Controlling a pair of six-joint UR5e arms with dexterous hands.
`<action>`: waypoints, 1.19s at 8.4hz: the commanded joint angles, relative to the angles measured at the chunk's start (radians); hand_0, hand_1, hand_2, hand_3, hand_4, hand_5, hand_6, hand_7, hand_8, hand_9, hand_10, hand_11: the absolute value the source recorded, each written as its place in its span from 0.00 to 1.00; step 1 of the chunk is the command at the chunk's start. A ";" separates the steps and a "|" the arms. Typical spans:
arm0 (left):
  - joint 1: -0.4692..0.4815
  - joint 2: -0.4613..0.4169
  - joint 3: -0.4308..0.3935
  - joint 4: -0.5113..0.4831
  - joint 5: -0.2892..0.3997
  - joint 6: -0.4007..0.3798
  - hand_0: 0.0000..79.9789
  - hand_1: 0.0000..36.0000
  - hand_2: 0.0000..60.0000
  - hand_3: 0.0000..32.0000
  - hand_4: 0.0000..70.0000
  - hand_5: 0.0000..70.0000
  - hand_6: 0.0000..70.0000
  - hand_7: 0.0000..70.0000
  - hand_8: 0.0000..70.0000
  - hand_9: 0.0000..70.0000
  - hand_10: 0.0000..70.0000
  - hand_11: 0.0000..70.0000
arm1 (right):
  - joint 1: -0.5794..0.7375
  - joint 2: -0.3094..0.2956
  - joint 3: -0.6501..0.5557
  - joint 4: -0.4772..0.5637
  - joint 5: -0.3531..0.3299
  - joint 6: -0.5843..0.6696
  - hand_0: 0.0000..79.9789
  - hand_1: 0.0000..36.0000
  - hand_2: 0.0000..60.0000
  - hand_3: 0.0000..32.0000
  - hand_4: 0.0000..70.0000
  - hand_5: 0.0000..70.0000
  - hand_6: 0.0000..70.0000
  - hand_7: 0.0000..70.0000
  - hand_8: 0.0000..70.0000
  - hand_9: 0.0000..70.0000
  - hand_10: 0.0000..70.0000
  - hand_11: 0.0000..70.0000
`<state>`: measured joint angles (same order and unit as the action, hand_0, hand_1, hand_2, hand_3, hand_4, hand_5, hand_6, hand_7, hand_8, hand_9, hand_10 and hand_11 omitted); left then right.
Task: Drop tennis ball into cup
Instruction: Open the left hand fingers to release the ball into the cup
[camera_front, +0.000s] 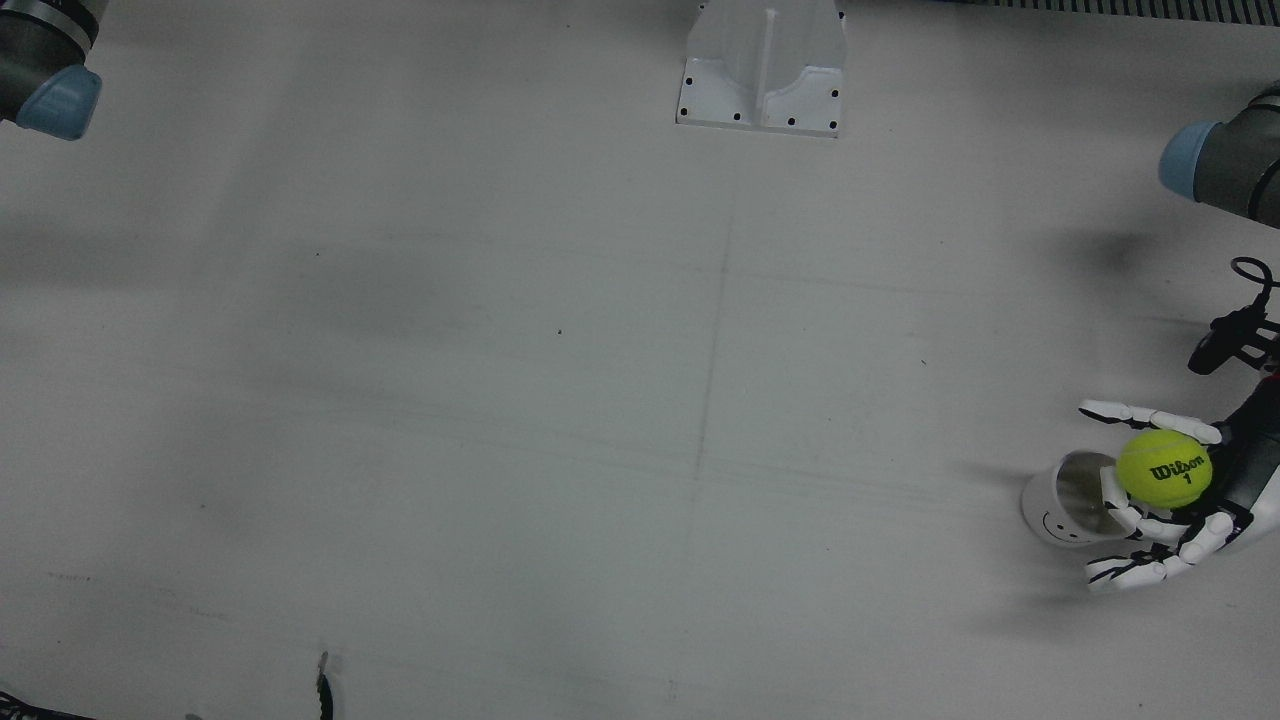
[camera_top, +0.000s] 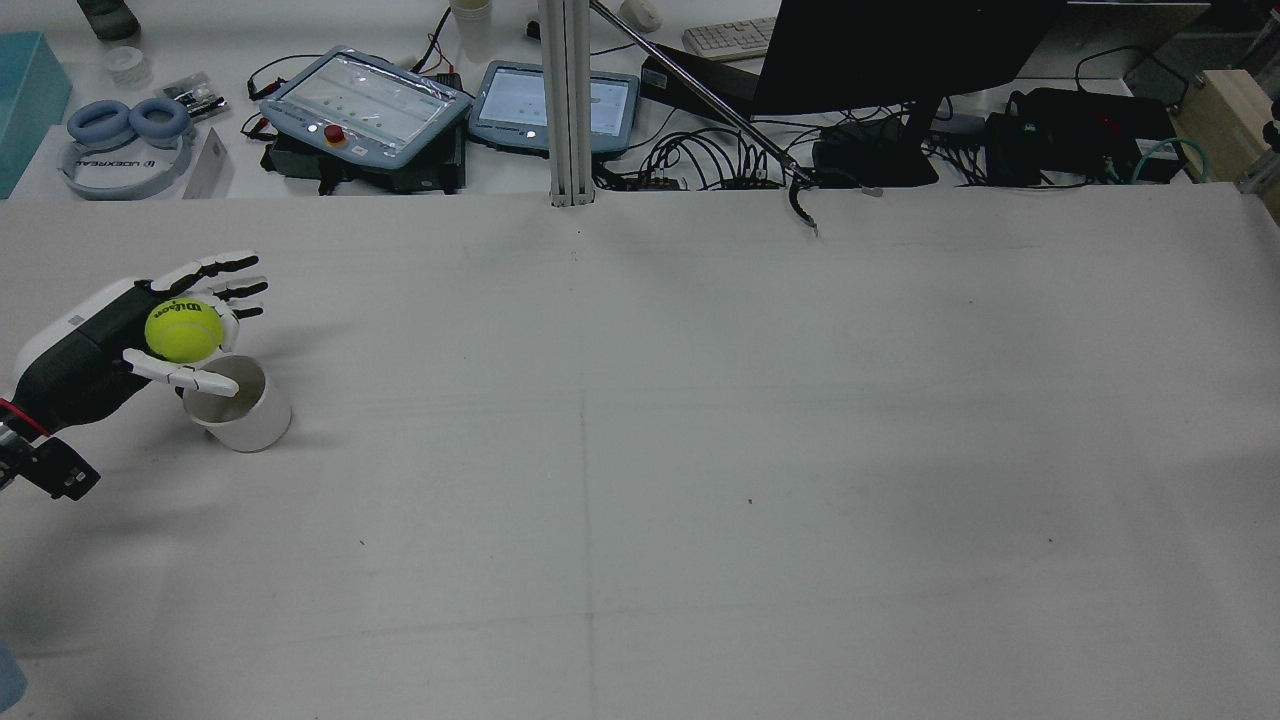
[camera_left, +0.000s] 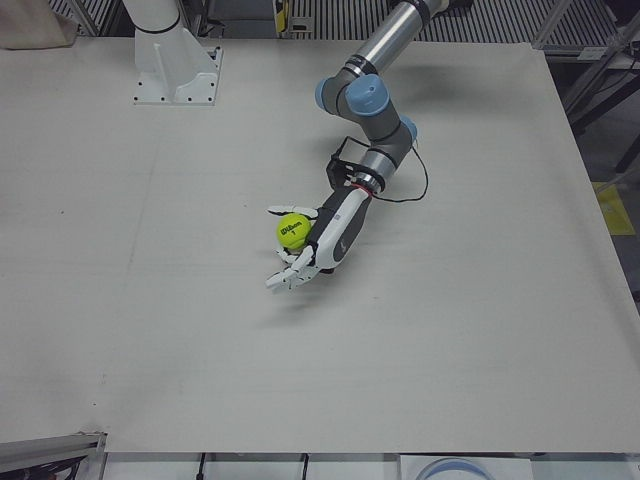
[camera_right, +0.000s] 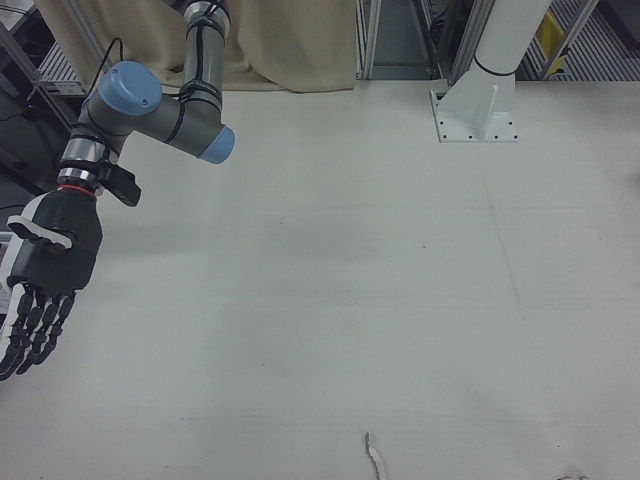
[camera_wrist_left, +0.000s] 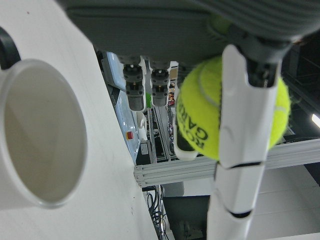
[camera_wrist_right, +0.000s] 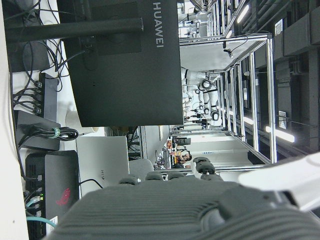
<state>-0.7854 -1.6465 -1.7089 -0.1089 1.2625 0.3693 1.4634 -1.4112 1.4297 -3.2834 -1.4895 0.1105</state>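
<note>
A yellow-green tennis ball (camera_front: 1164, 467) lies in my left hand (camera_front: 1190, 520), whose fingers are only loosely curled around it. The hand holds it just above the table, over the near rim of a white cup (camera_front: 1062, 500) that stands upright and open. In the rear view the ball (camera_top: 184, 330), the hand (camera_top: 95, 350) and the cup (camera_top: 243, 408) are at the far left. The left hand view shows the ball (camera_wrist_left: 200, 112) beside the cup's mouth (camera_wrist_left: 42, 135). My right hand (camera_right: 48, 262) hangs open and empty at the table's other side, fingers pointing nearly level.
A white pedestal (camera_front: 762, 70) stands at the table's back middle. A black cable end (camera_front: 323, 685) lies at the operators' edge. Beyond that edge are tablets (camera_top: 365, 100), a monitor (camera_top: 900, 50) and cables.
</note>
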 joint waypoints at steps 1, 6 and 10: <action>0.003 0.002 0.000 -0.005 0.000 0.000 0.79 0.74 0.12 0.00 0.20 0.18 0.39 0.37 0.17 0.23 0.18 0.30 | 0.000 0.000 0.000 -0.001 0.000 0.000 0.00 0.00 0.00 0.00 0.00 0.00 0.00 0.00 0.00 0.00 0.00 0.00; 0.000 0.002 0.000 -0.003 0.002 -0.009 0.77 0.71 0.10 0.00 0.20 0.17 0.35 0.35 0.15 0.21 0.17 0.29 | 0.000 0.000 0.000 -0.001 0.000 0.000 0.00 0.00 0.00 0.00 0.00 0.00 0.00 0.00 0.00 0.00 0.00 0.00; -0.144 -0.007 -0.116 0.148 0.055 -0.116 0.77 0.69 0.07 0.00 0.19 0.18 0.41 0.35 0.16 0.20 0.17 0.29 | 0.000 0.000 0.000 -0.001 0.000 0.000 0.00 0.00 0.00 0.00 0.00 0.00 0.00 0.00 0.00 0.00 0.00 0.00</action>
<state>-0.8328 -1.6488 -1.7507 -0.0649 1.2696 0.3000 1.4634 -1.4108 1.4297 -3.2842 -1.4895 0.1105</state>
